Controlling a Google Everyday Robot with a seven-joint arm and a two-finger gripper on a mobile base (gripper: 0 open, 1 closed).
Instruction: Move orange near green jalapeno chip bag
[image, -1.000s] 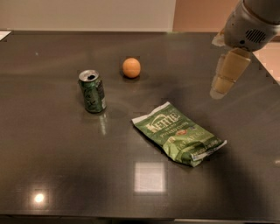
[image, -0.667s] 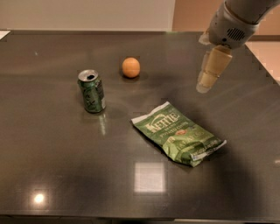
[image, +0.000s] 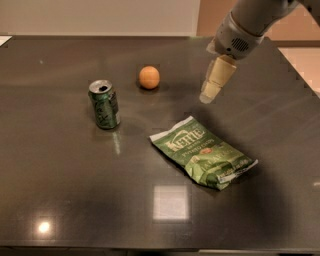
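Observation:
The orange (image: 149, 77) sits on the dark table (image: 60, 165), towards the back and left of centre. The green jalapeno chip bag (image: 204, 152) lies flat to the right of centre, nearer the front, with white "Kettle" lettering facing up. My gripper (image: 210, 92) hangs from the arm at the upper right, above the table, to the right of the orange and behind the bag. It holds nothing.
A green soda can (image: 104, 104) stands upright to the left of the bag and in front of the orange. The table's right edge (image: 300, 80) runs by a light floor. A wall lies behind the table.
The arm and gripper have moved left and a little lower, towards the orange. The orange, bag and can have not moved.

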